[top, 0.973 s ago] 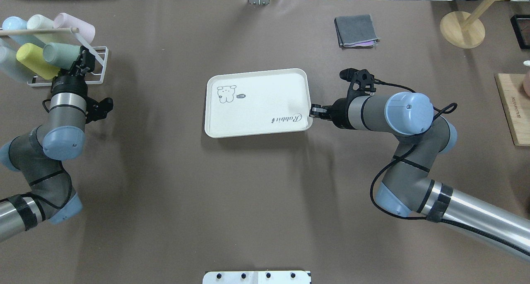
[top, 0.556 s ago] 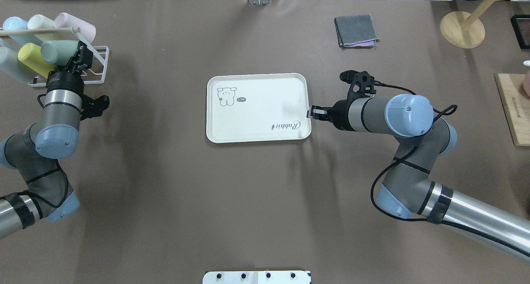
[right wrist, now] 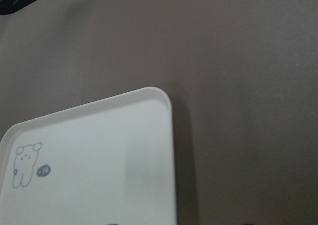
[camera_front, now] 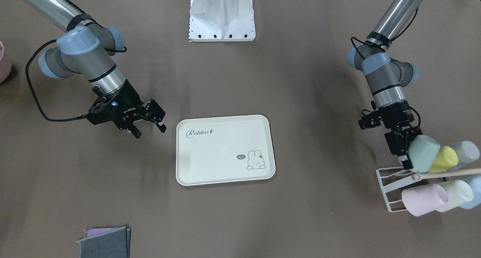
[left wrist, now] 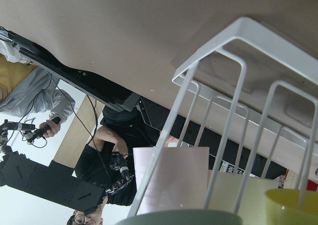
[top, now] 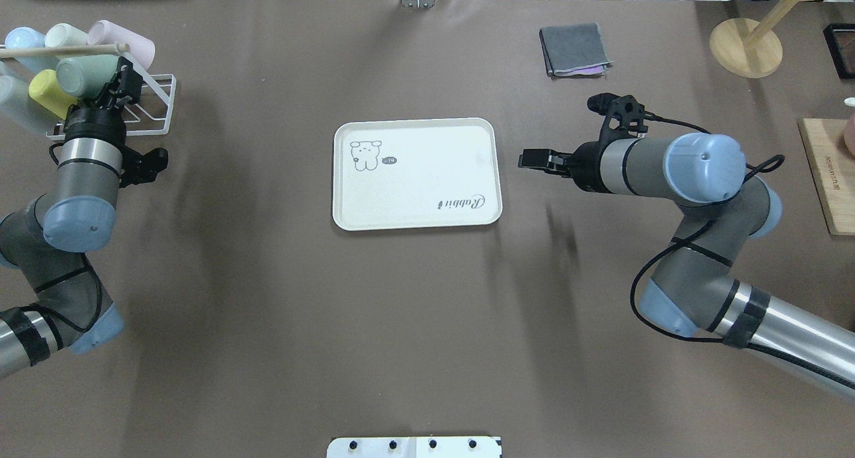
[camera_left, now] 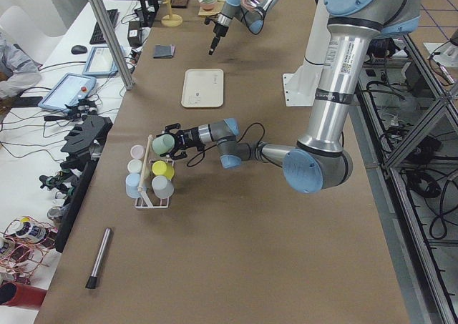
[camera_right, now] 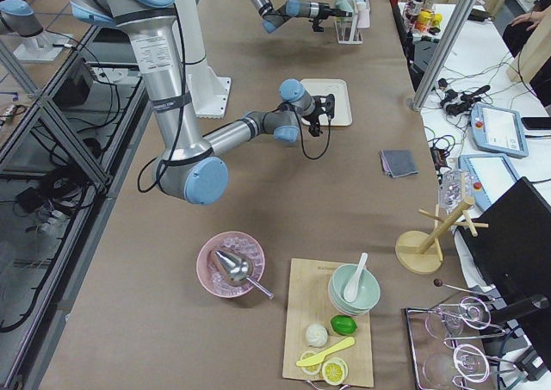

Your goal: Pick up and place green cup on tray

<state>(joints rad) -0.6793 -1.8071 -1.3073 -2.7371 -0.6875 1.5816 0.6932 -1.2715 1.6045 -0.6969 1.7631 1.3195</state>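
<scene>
Clearly, left fingers (camera_front: pixel 404 158) clamp the green cup (camera_front: pixel 424 148); right fingers (camera_front: pixel 158 113) gape empty.

The tray (camera_front: pixel 225 149) bears grey "Rabbit" script and a small "hi" bubble.

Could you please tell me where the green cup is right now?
The green cup is at the overhead view's far left, held in the left hand, beside the yellow cup at the white wire rack.
</scene>
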